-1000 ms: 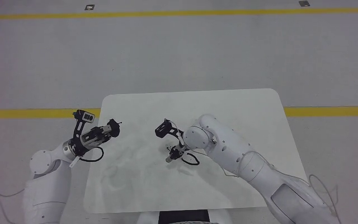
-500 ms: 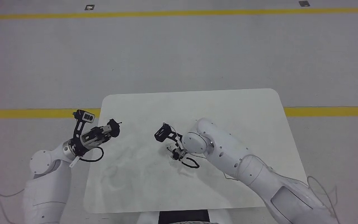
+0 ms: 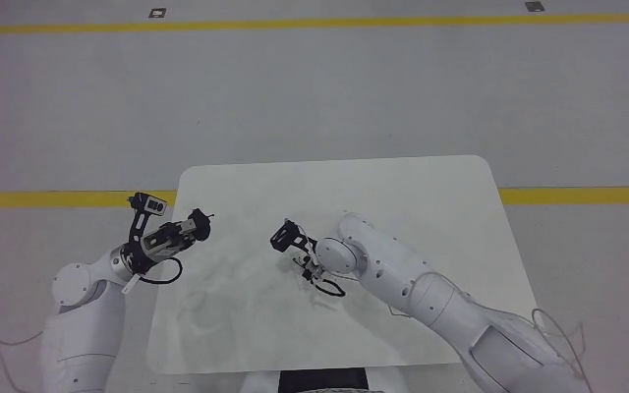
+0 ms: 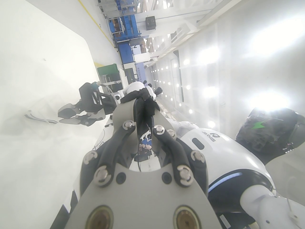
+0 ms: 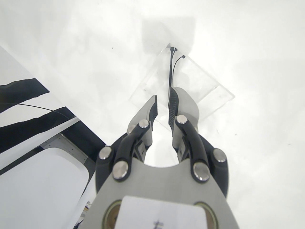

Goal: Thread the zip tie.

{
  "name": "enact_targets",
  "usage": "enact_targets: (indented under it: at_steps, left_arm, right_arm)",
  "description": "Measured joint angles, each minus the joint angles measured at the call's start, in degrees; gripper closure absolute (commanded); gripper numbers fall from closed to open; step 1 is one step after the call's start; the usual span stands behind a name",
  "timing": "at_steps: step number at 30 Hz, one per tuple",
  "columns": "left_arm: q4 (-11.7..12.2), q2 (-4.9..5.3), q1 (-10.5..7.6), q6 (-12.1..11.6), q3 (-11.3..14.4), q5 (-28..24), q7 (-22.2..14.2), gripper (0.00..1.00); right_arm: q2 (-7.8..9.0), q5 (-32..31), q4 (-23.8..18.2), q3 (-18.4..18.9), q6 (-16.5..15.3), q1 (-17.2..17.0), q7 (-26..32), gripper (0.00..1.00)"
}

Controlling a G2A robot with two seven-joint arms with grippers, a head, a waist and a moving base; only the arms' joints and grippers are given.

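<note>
Right gripper (image 5: 163,94): we hold its jaws apart right over the zip ties (image 5: 171,70), probably to pinch one.
Zip ties: they lie in the clear tray (image 5: 214,91), at the centre of the top view.
Left gripper (image 3: 201,224): fingers together at left-centre by the table (image 3: 413,187) edge, probably waiting its turn.

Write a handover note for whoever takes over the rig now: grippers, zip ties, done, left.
Left gripper: shut, above the table's left edge, something dark at its tips, unclear what.
Right gripper: open, low over black zip ties on a clear plastic sheet; one tie's tail lies between its fingers, ungripped.
Done: no tie picked or threaded.
Left: grip a tie, thread tail through head.
</note>
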Motion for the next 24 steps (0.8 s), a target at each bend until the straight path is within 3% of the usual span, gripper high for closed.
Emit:
enact_targets:
  at_steps: [3, 5, 9, 24]
  left_arm:
    - [0.0, 0.0, 0.0, 0.0, 0.0, 0.0, 0.0, 1.0]
    - [0.0, 0.0, 0.0, 0.0, 0.0, 0.0, 0.0, 1.0]
    - [0.0, 0.0, 0.0, 0.0, 0.0, 0.0, 0.0, 1.0]
    - [0.0, 0.0, 0.0, 0.0, 0.0, 0.0, 0.0, 1.0]
  right_arm:
    - [-0.57, -0.1, 1.7, -0.6, 0.1, 0.4, -0.7, 0.91]
    - [-0.99, -0.3, 2.7, -1.1, 0.3, 0.8, -1.1, 0.84]
    - [-1.68, -0.6, 4.6, -1.7, 0.5, 1.1, -2.4, 0.82]
    - [-3.8, -1.2, 10.0, -3.0, 0.3, 2.2, -3.9, 0.86]
